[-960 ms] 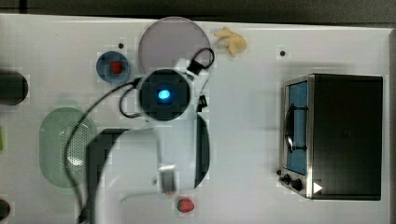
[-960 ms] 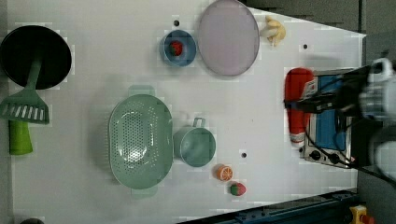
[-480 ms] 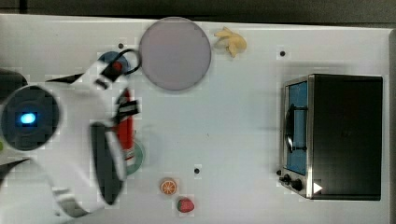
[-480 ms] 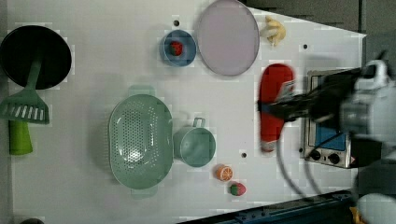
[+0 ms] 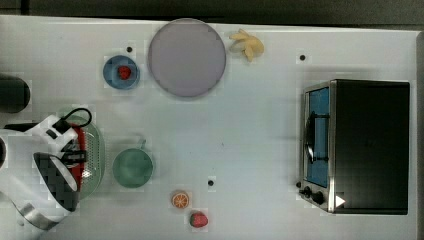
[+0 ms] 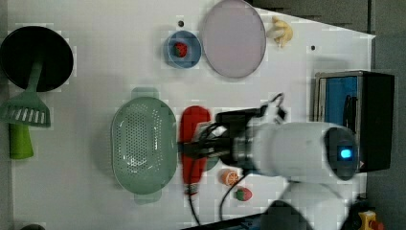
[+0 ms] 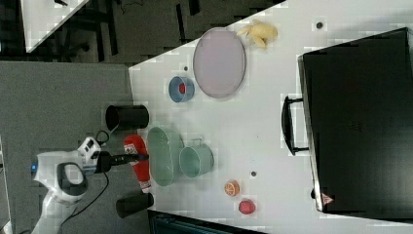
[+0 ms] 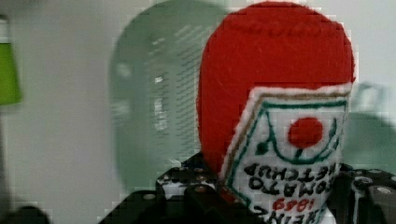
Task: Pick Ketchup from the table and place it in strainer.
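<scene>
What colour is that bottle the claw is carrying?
Bright red, with a white label; the ketchup shows best in the wrist view.

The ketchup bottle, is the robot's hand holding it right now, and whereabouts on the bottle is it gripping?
Yes. The hand is closed on the Ketchup around its middle, at the label, carrying it above the table beside the strainer.

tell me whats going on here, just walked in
A single robot arm's tool is gripping a red ketchup bottle and holding it in the air next to a pale green strainer. In the left view the bottle sits just off the strainer's right rim, in front of a green cup, so it hasn't been set inside yet. A lilac plate, an orange slice and strawberries lie untouched on the white table.
</scene>
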